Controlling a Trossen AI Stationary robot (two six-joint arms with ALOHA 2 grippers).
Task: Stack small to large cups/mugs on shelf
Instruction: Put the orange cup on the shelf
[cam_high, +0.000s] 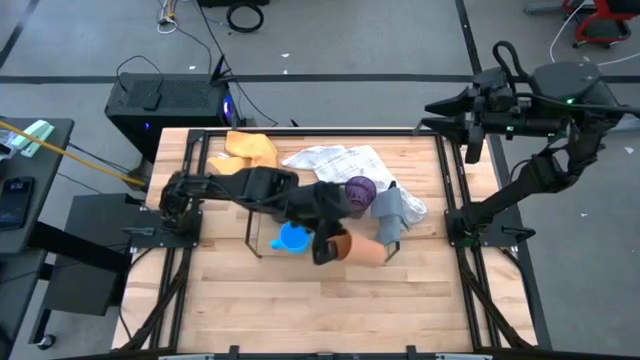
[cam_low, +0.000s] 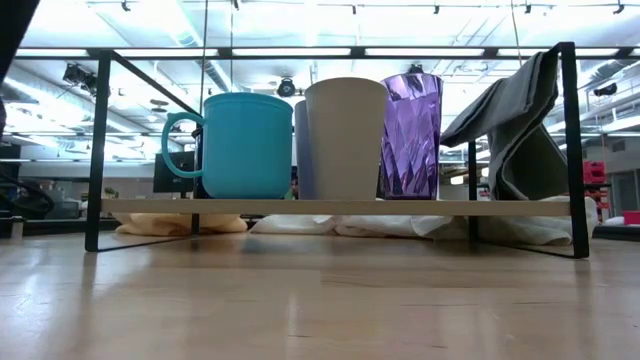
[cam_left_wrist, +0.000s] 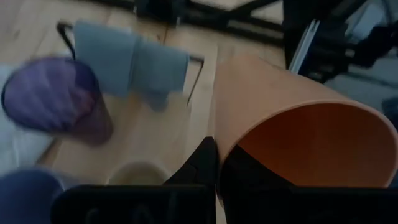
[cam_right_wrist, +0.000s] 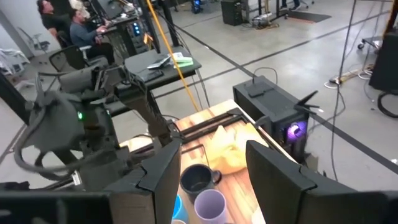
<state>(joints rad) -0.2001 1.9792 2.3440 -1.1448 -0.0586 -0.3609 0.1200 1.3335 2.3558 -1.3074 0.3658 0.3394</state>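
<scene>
Left gripper pinches orange plastic cup's rim above black wire shelf; several cups shelved behind it, stacking unfinished; right gripper open, idle.

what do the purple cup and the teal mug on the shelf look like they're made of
Purple cup: see-through faceted plastic or glass; light passes through its ridged wall. Teal mug: opaque, smooth and matte, likely plastic or ceramic.

Yellow cloth, white checked cloth, grey cloth, black computer tower
</scene>
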